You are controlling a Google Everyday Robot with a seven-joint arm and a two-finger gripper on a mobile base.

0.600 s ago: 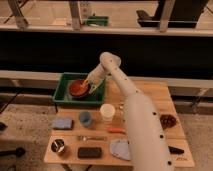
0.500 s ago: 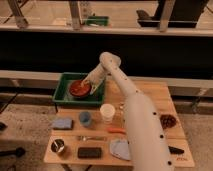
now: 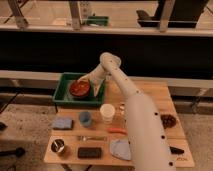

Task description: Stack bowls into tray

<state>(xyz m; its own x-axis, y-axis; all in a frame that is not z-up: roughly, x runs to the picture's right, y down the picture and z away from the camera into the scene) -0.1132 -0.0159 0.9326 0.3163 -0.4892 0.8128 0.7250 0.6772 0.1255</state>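
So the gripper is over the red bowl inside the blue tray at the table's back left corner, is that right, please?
Not quite: the tray is green, not blue. The camera view shows the gripper over the red bowl inside the green tray at the back left corner of the table.

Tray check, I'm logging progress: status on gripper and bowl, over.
Gripper over green tray, at red bowl. Bowl sits inside tray. Nothing seen in the way; white cup stands outside tray.
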